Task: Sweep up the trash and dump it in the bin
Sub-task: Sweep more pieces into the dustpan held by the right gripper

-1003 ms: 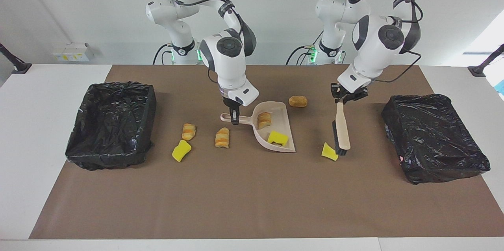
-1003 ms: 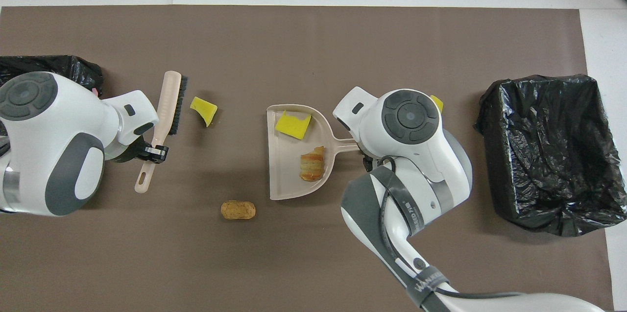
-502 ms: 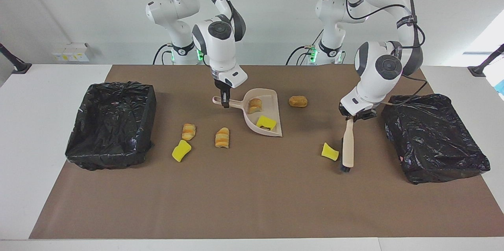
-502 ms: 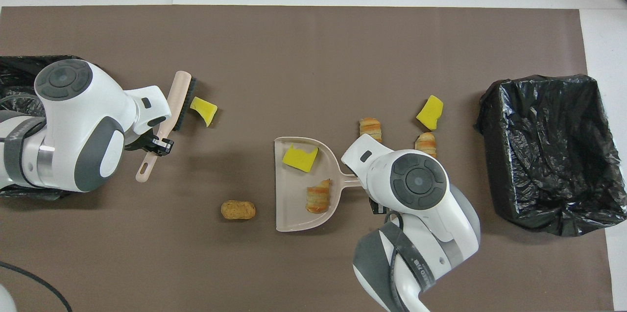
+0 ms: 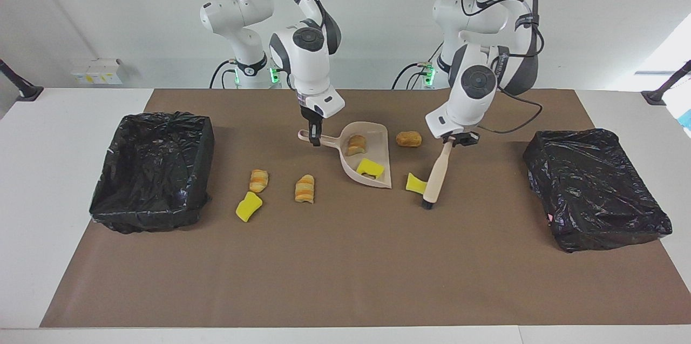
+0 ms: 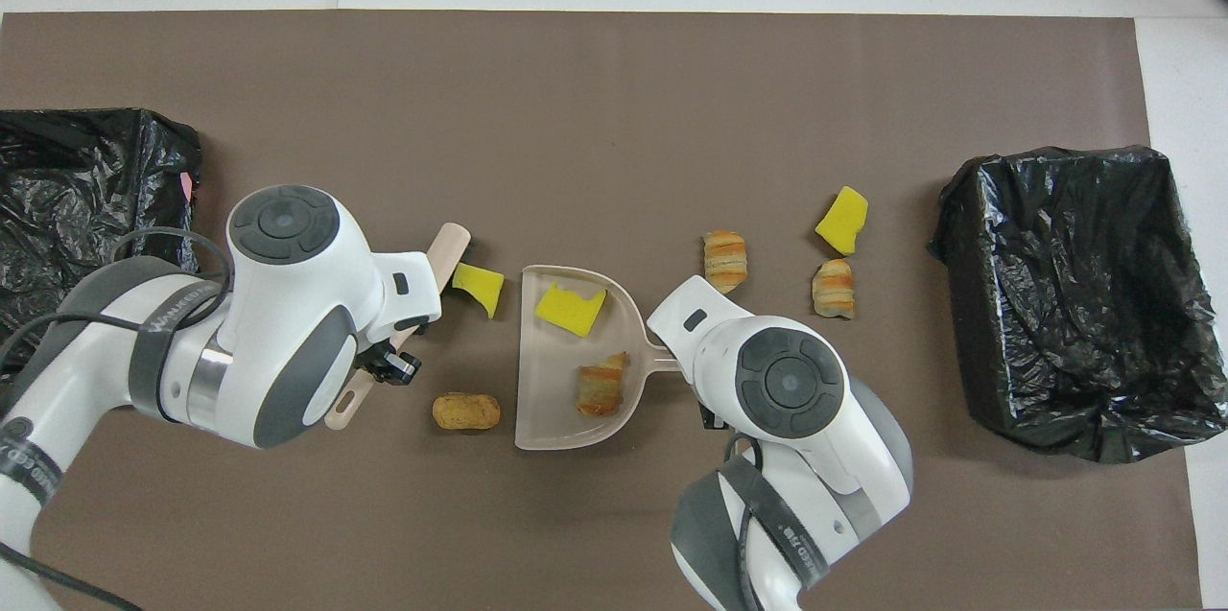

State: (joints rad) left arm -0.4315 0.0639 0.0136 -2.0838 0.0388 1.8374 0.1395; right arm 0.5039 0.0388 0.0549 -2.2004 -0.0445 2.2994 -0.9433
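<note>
The brush (image 5: 437,174) handle is pinched by the left gripper (image 5: 455,139), bristles against a yellow sponge chunk (image 5: 415,182) beside the dustpan (image 5: 378,139). The dustpan handle is pinched by the right gripper (image 5: 314,139), which is hidden in the overhead view.

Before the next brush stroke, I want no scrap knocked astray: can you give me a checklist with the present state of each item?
1. Left tool shut on the brush: ok.
2. Right tool shut on the dustpan handle: ok.
3. Brush beside the yellow sponge chunk: ok.
4. Sponge chunk lies at the dustpan's open edge: ok.
5. Dustpan lip flat on the mat: cannot tell.
6. All trash in the pan: not ok; the brown lump lies outside.
</note>
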